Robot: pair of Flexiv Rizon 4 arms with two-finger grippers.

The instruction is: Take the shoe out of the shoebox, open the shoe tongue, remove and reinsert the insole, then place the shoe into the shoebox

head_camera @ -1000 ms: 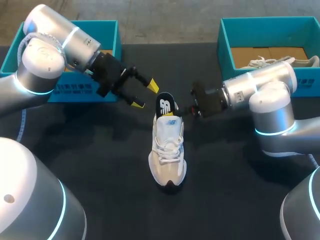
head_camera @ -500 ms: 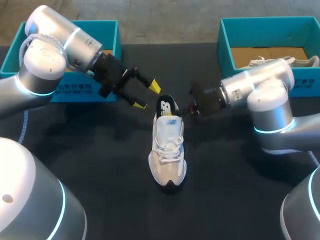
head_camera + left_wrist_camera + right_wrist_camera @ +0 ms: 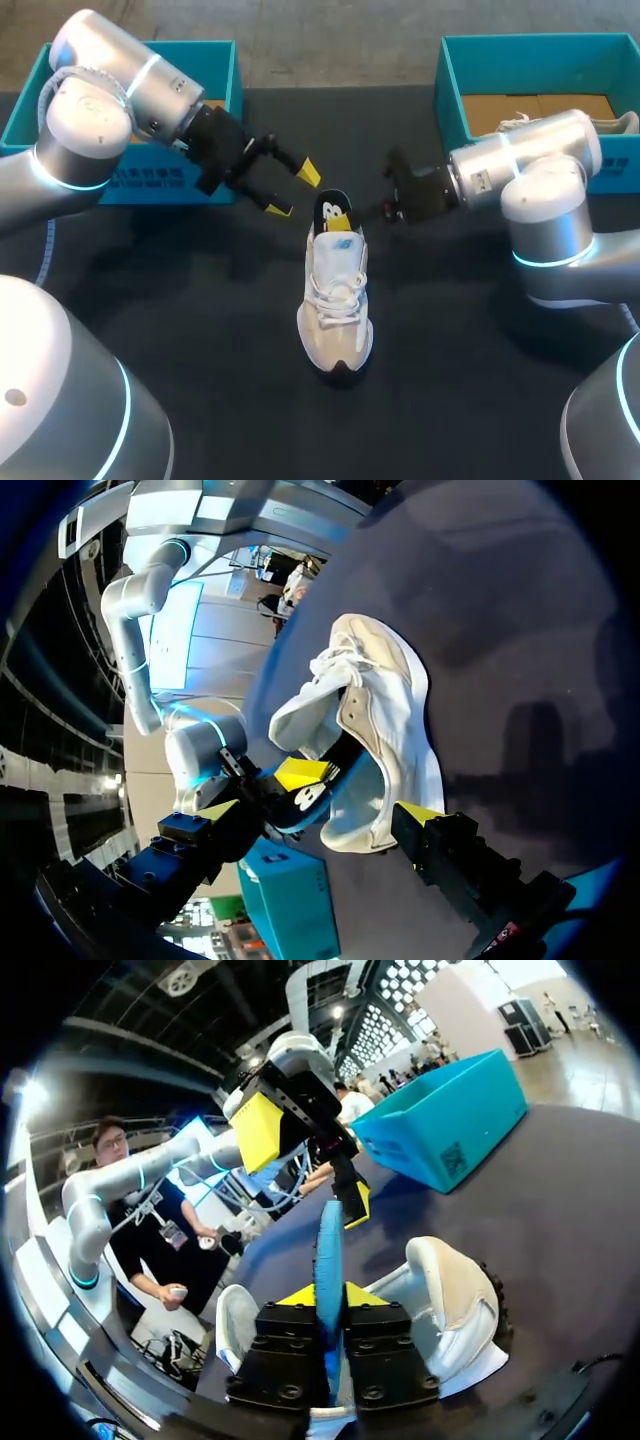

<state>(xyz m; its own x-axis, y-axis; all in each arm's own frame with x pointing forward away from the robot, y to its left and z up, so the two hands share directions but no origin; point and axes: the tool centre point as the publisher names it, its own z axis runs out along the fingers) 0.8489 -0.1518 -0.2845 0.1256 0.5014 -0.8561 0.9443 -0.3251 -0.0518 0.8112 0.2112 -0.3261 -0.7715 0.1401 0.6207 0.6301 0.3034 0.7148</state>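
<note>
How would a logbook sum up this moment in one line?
white lace-up sneaker upright on black table | left gripper open near its heel | right gripper shut on thin blue-edged insole over heel

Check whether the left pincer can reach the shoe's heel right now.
Probably yes: the left pincer sits open beside the shoe, bare table between; the right pincer holds the insole from the other side.

Head view: second white sneaker (image 3: 518, 123) in right teal cardboard shoebox (image 3: 450, 90) mostly hidden behind right arm (image 3: 540, 170), left teal shoebox (image 3: 218, 60) half covered by left arm (image 3: 100, 90), thin dark insole (image 3: 330, 204) lower end sunk inside white lace-up sneaker (image 3: 336, 300), right gripper (image 3: 330, 1293) body blocking that sneaker's middle in right wrist view
</note>
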